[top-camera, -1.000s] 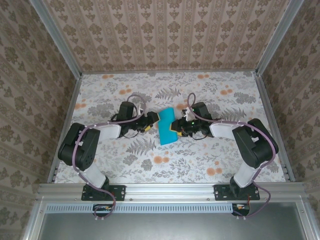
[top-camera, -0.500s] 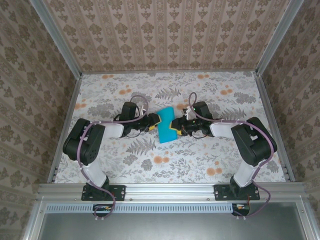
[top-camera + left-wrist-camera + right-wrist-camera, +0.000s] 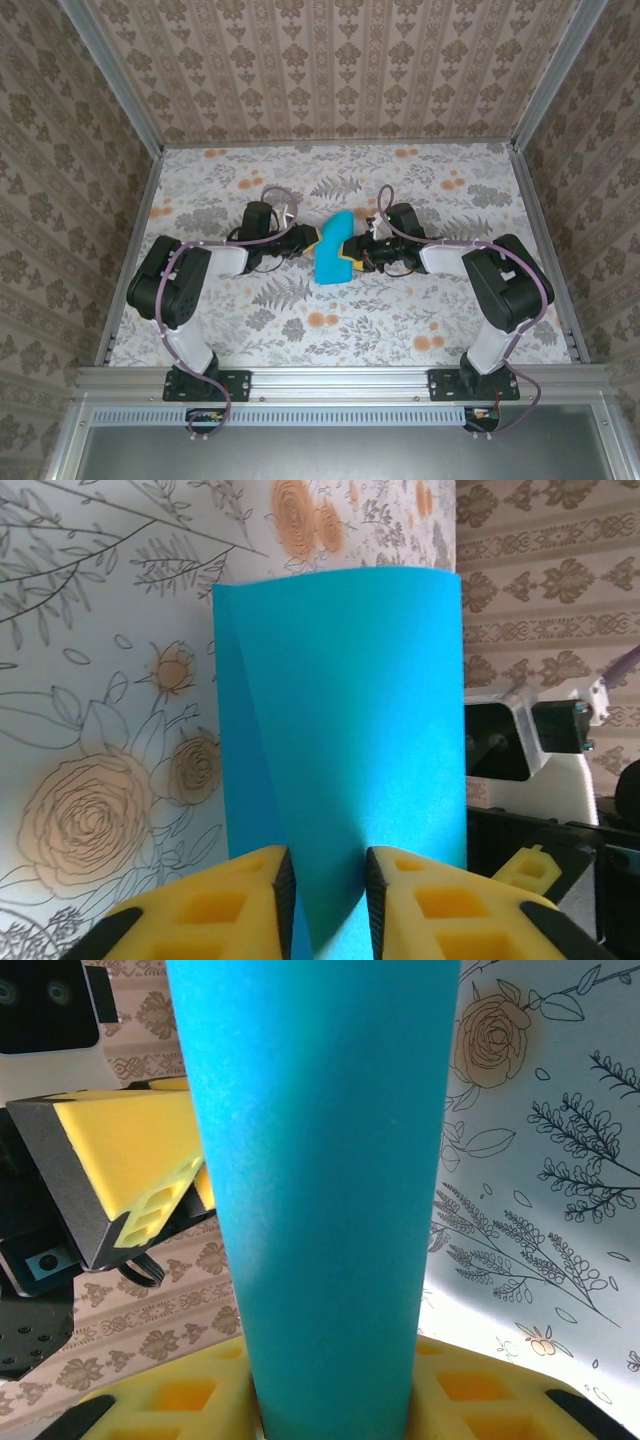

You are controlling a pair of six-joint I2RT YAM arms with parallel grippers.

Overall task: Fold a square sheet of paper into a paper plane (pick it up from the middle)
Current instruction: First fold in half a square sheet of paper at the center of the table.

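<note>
The plane point(image 3: 333, 250) is caught between the two grippers, out over the middle of the flowered surface point(image 3: 300, 325). The left gripper point(image 3: 313, 240) is set at its left edge and the right gripper point(image 3: 356, 256) at its right edge, tip facing tip. From the left wrist, the yellow fingers point(image 3: 255, 885) are seen drawn close together, and the teal paper is pinched in the narrow gap between them. Ahead of that gripper the sheet is spread wide, with a crease up its left side. From the right wrist, the paper is seen bowed into a rounded hump straight ahead and clamped between that gripper's fingers point(image 3: 170, 1395). Whether the plane's lower edge is touching the surface cannot be told.
</note>
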